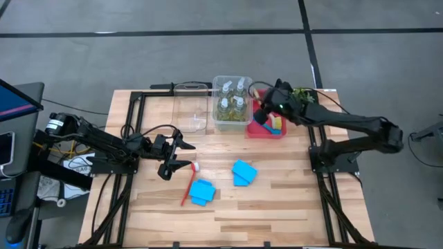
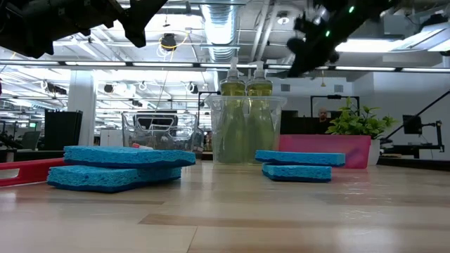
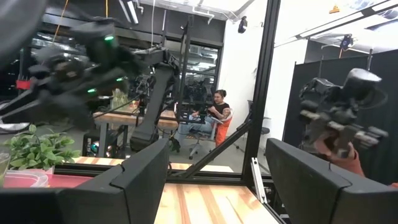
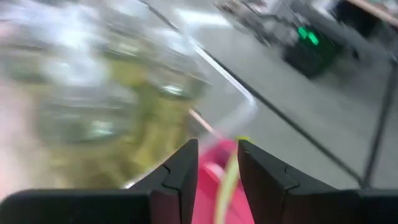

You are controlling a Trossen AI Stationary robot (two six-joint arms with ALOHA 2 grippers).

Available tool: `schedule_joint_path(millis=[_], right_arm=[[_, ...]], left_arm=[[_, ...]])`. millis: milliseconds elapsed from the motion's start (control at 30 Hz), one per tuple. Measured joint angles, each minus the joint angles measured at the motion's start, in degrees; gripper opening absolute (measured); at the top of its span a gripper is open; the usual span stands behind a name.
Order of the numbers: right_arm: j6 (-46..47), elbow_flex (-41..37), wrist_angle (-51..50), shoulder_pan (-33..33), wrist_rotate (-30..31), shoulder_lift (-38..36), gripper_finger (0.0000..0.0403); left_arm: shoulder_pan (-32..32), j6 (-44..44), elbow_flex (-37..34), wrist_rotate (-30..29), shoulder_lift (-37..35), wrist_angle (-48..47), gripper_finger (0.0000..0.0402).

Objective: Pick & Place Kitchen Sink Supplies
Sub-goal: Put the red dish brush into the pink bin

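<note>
Left gripper (image 1: 177, 156): I have it over the left-middle of the table (image 1: 291, 207), just beside the head end of the red brush (image 1: 187, 183). The jaws stand wide open with nothing between them — in the left wrist view I look straight past both fingers (image 3: 134, 180) into the room.

Right gripper (image 1: 265, 105): it is at the far edge of the table, over the red bin (image 1: 266, 131). In the right wrist view the fingers (image 4: 180, 171) are close together, a narrow gap left between them, and a slim yellow-green brush handle (image 4: 227, 186) runs through that gap. I cannot tell whether the pads are pressing on it.

Bottles (image 1: 232, 104): four clear ones of yellow-green liquid stand upright inside a clear bin (image 1: 232, 123) at the far middle of the table, just beside the red bin.

Second clear bin (image 1: 192, 107): beside the first, on its left in the high view — I see nothing in it.

Red brush: lying flat on the wood, its handle running toward the near edge, beside the left sponge stack.

Sponges: two stacks of flat blue squares, one (image 1: 201, 191) next to the red brush, the other (image 1: 243, 172) nearer the table's middle; the two stacks are apart.

Red bin contents: blue and yellow items show in it under the right gripper.

Plant (image 2: 355, 121): small, leafy, to the right of the red bin.

Room: a person (image 3: 217, 115) sits at a bench beyond the table.
</note>
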Motion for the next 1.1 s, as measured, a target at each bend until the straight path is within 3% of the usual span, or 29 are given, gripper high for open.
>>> schedule_joint_path(millis=[167,433,867,967,1100], right_arm=[[-5.5,0.1,-2.0,9.3,0.0,-2.5,0.0107],[-6.2,0.1,-11.8,21.9,0.0,-1.9,0.0107],[6.1,0.1,-18.5,36.2,-0.1,-1.9,0.0107],[9.0,0.1,-20.3,38.8,-0.1,-1.8,0.0107],[10.4,0.1,-20.8,41.6,0.0,-1.8,0.0107]], left_arm=[[0.0,0.0,0.0,0.0,0.0,0.0,0.0269],[0.0,0.8,0.0,0.0,-0.1,1.6,0.0269],[0.4,-3.6,0.1,0.0,-0.1,2.9,0.0269],[0.4,-3.6,0.3,-0.3,-0.1,-1.7,0.0269],[0.4,-3.7,5.0,-4.1,-0.1,-21.3,0.0269]])
